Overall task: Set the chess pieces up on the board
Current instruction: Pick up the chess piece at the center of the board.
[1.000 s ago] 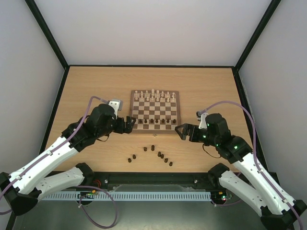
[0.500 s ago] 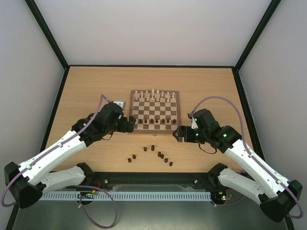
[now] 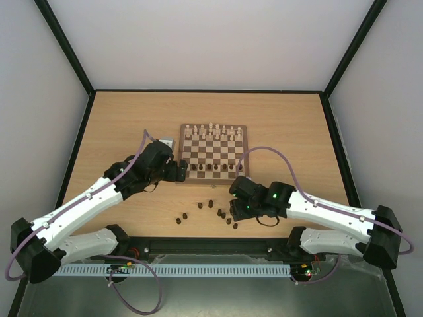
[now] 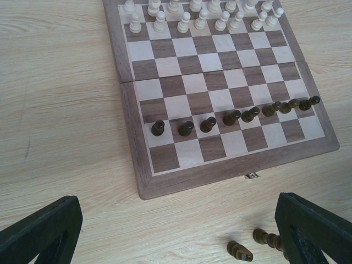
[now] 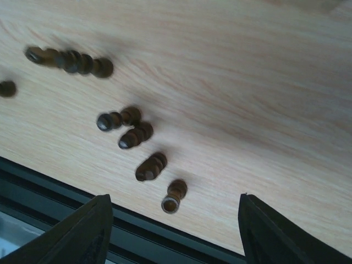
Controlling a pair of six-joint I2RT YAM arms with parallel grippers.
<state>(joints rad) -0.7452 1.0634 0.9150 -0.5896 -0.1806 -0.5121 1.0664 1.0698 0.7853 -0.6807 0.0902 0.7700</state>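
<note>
The board (image 3: 213, 153) lies mid-table, with pale chess pieces (image 4: 192, 16) filling its far rows and a line of dark pawns (image 4: 242, 115) on its near side. Several dark pieces (image 3: 210, 203) lie loose on the table in front of it. My left gripper (image 3: 182, 170) hangs open over the board's near-left corner, with its fingers (image 4: 44, 231) wide apart and nothing between them. My right gripper (image 3: 232, 209) hovers open over the loose dark pieces (image 5: 136, 135), and the nearest one (image 5: 174, 196) lies just ahead of its jaws, untouched.
A black rail (image 5: 49, 181) runs along the table's front edge, just in front of the loose pieces. Two more dark pieces (image 4: 240, 251) lie beside my left gripper's right finger. Black frame posts and grey walls enclose the tabletop (image 3: 119, 125).
My right arm has swung left and toward the front edge, from beside the board to above the loose dark pieces. My left arm has crept slightly closer to the board's corner.
</note>
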